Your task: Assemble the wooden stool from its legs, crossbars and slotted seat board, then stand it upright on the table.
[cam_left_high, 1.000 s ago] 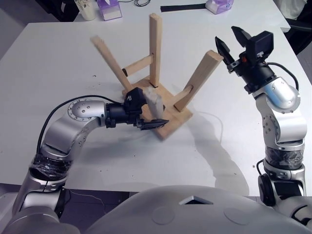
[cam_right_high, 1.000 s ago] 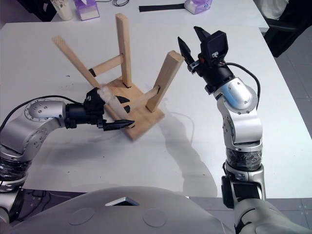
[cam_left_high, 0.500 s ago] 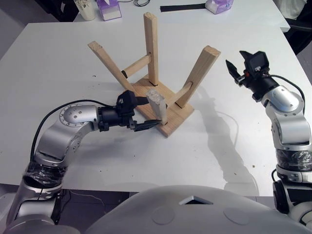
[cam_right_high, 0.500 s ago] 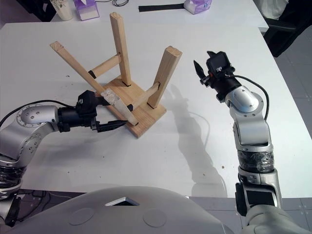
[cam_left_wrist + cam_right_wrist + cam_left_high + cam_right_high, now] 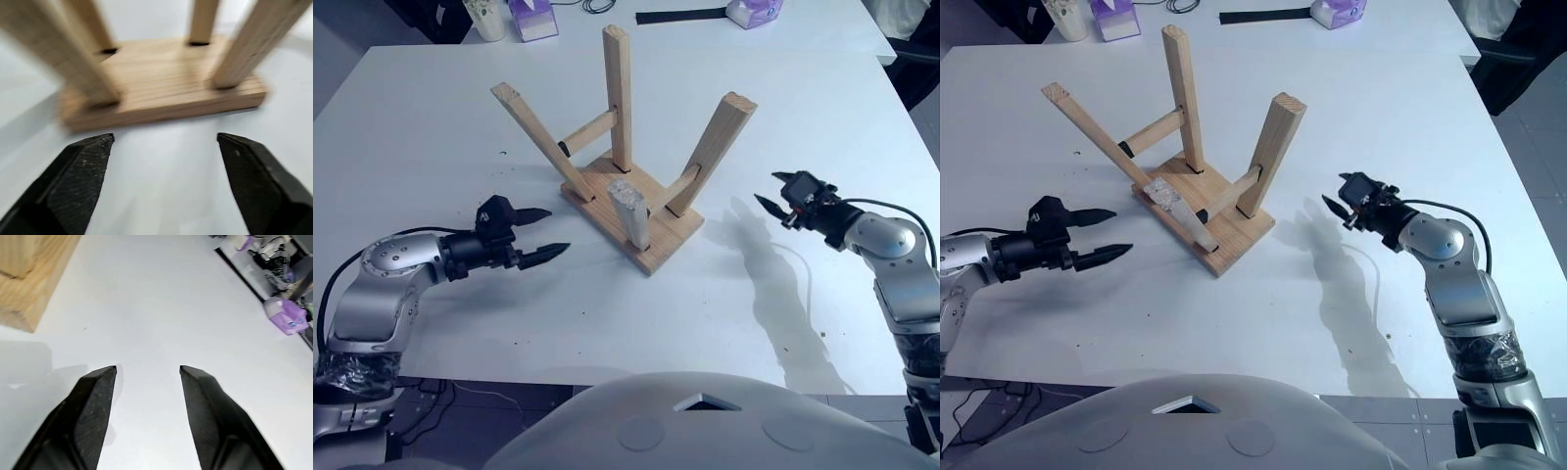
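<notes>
The wooden stool stands upside down on the white table (image 5: pixel 431 108), its seat board (image 5: pixel 668 238) flat on the surface. Three long legs (image 5: pixel 619 88) point up, joined by crossbars (image 5: pixel 592 131), and an equally long near leg (image 5: pixel 629 209) rises at the board's front. My left gripper (image 5: pixel 558 229) is open, low over the table, left of the board and apart from it. In the left wrist view the left gripper (image 5: pixel 165 138) faces the board's edge (image 5: pixel 161 105). My right gripper (image 5: pixel 765 187) is open and empty to the right of the stool, as the right wrist view's gripper (image 5: pixel 147 367) also shows.
Along the table's far edge stand two purple tissue packs (image 5: pixel 532 18) (image 5: pixel 754 12), a white cup (image 5: pixel 487 18) and a black strip (image 5: pixel 680 16). A thin cable (image 5: pixel 803 269) lies by my right arm. Bare tabletop (image 5: pixel 705 313) spreads in front of the stool.
My left gripper drew back to the left, away from the near leg. My right gripper came down from beside the right leg's top to low over the table. The stool stayed put.
</notes>
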Controlling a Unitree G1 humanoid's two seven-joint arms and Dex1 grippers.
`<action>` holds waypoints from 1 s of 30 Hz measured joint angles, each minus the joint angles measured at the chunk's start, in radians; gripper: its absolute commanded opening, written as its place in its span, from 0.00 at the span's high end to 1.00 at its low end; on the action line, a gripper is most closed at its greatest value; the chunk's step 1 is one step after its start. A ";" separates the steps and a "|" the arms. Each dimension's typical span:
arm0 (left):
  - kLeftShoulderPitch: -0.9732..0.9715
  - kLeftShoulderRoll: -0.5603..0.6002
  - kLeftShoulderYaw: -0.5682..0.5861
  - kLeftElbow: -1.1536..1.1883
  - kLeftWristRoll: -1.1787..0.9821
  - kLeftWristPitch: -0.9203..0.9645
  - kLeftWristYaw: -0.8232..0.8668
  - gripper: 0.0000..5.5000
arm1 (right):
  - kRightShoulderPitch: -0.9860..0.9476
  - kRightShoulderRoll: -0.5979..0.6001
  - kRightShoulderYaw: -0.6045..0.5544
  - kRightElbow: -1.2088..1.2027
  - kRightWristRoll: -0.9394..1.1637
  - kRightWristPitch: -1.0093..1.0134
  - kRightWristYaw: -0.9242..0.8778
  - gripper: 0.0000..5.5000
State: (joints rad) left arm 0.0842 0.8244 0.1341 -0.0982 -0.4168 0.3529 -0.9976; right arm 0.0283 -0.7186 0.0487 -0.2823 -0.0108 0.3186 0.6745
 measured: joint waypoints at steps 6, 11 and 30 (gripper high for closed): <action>-0.216 -0.047 -0.045 0.368 0.207 -0.163 0.162 0.43 | 0.053 -0.034 0.035 -0.069 0.011 0.010 0.090 0.64; -0.422 -0.125 -0.083 0.679 0.333 -0.353 0.304 0.43 | 0.075 -0.036 0.099 -0.083 0.009 0.028 0.131 0.64; -0.600 -0.286 -0.240 1.167 0.530 -0.886 0.401 0.43 | -0.081 0.100 0.303 0.058 -0.047 0.015 0.122 0.64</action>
State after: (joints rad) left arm -0.5162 0.5389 -0.1059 1.0692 0.1129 -0.5335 -0.5967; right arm -0.0532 -0.6191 0.3512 -0.2245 -0.0580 0.3335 0.7966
